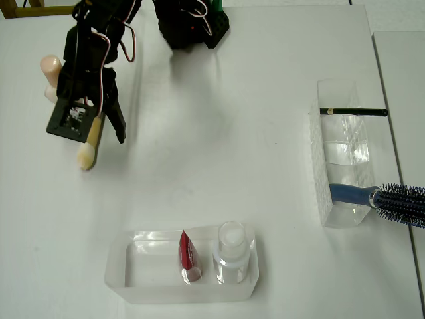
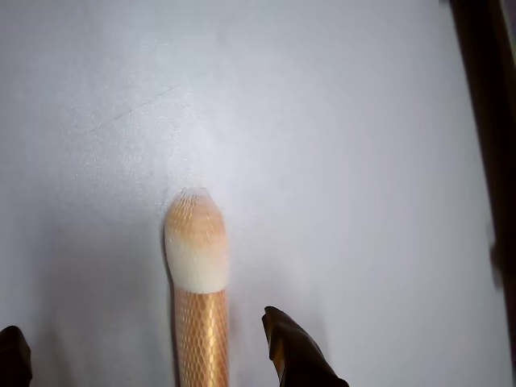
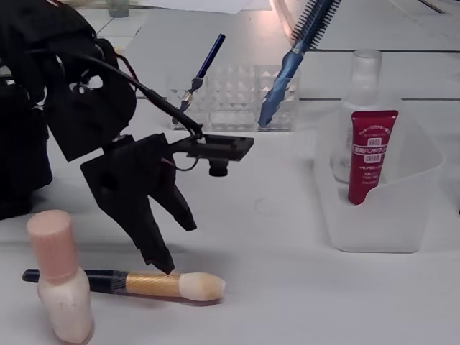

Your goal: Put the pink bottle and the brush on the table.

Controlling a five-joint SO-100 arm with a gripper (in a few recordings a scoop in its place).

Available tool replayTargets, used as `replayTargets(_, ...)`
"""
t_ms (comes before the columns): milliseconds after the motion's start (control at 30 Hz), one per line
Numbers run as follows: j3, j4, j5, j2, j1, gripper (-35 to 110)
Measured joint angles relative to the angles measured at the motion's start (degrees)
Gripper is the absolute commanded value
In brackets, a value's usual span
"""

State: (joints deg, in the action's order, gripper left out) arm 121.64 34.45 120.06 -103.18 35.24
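Note:
The pink bottle (image 1: 50, 68) (image 3: 61, 287) stands upright on the white table (image 1: 232, 166), at the far left of the overhead view. Beside it the brush (image 1: 91, 141) (image 3: 154, 283) lies flat on the table, with its cream tip (image 2: 196, 246) pointing away from the arm. My gripper (image 1: 105, 133) (image 3: 172, 241) (image 2: 141, 322) hangs just above the brush's gold ferrule. It is open, one finger on each side of the brush. One fingertip (image 3: 164, 266) is very close to the ferrule. The brush's black handle is partly hidden behind the bottle in the fixed view.
A clear tray (image 1: 133, 266) near the front edge holds a red tube (image 1: 188, 256) and a clear bottle with a white cap (image 1: 232, 249). A clear organiser (image 1: 342, 186) at the right holds a black pencil (image 1: 353, 111) and a blue hairbrush (image 1: 382, 198). The arm's base (image 1: 192, 26) is at the back.

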Motion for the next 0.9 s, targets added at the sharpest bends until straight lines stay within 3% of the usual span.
replayTargets(333, -16.3, 15.1, -8.3, 0.0, -2.5, 42)
replayTargets(733, -24.4, 16.4, -30.2, 0.0, -11.0, 33)
replayTargets(900, -24.8, 10.9, -42.5, 0.0, -17.1, 24)
